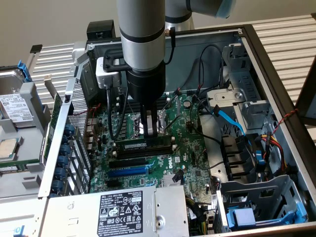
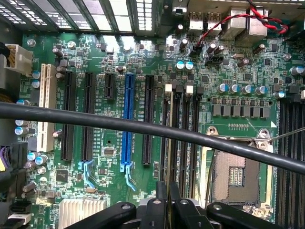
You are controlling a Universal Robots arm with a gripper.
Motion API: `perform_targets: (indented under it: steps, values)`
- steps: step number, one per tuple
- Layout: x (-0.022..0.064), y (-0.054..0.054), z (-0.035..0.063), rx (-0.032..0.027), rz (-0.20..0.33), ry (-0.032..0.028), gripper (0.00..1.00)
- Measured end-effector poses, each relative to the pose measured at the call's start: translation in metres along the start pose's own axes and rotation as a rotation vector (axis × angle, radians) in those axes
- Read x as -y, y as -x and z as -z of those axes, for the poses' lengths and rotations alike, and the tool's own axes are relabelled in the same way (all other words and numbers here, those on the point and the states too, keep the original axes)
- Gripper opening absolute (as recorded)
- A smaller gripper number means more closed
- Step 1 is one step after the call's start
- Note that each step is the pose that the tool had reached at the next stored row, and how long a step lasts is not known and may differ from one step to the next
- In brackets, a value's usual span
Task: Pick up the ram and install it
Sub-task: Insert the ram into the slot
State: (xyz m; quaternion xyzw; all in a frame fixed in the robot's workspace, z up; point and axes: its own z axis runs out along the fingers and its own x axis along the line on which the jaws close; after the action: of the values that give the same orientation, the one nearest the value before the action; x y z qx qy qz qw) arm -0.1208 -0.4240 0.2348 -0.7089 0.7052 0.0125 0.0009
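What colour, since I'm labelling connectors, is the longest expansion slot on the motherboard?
The slot is blue; the wrist view shows it best.

Open computer case [image 1: 276,74], green motherboard [image 1: 183,148] exposed. Grey arm [image 1: 140,29] reaches down into it. The tool [image 1: 150,132], fingers drawn close, pinches the top edge of the ram [image 1: 132,144], which stands edgewise along the black slots. Long blue slot [image 1: 127,172] just beyond, toward the camera. Silver labelled power supply [image 1: 118,210] in the foreground.

A plain beige wall [image 1: 49,22] is running across the exterior view's eleven o'clock, while a white slatted surface [image 1: 289,37] is catching soft even light at two o'clock.
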Motion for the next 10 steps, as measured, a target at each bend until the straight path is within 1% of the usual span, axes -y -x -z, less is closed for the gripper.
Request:
perform_targets:
  steps: [10]
  values:
    - [0.0,-0.0011,-0.0003,0.001,-0.001,0.0001,0.13]
